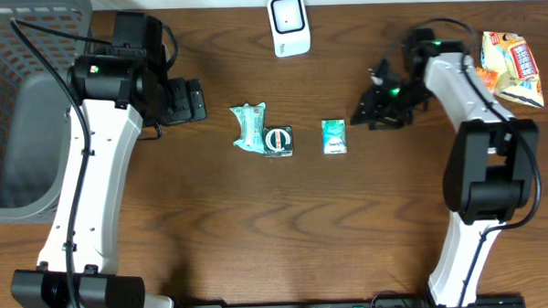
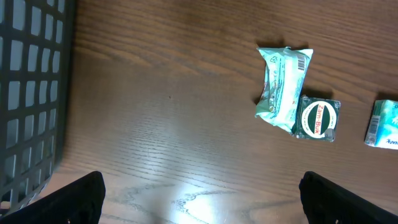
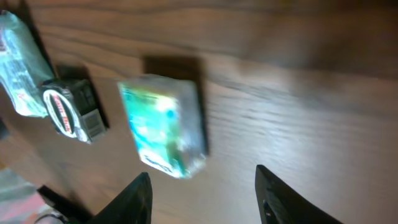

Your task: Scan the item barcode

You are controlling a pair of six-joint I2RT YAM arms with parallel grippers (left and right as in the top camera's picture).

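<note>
Right gripper point(image 3: 205, 193): jaws partly apart with bare table point(image 1: 258, 228) between them, nothing held. It sits low and just right of the packet point(image 1: 334, 135), which lies flat on the wood, clear of both fingers. The right wrist view is blurred, so no barcode can be made out on the packet from there. Left gripper point(image 2: 202, 199): spread wide and empty, held above bare table left of the goods, apparently parked out of the working lane. Scanner point(image 1: 288, 24): upright at the far edge, centre, well apart from the packet; nothing is presented to it, so the scan is judged not yet done. The pouch point(image 1: 250, 126) and tin point(image 1: 278, 140) lie touching, left of the packet. The basket point(image 1: 15, 53) stands far left, presumably to take scanned goods. The snack bag point(image 1: 513, 65) lies far right, behind the right arm.
</note>
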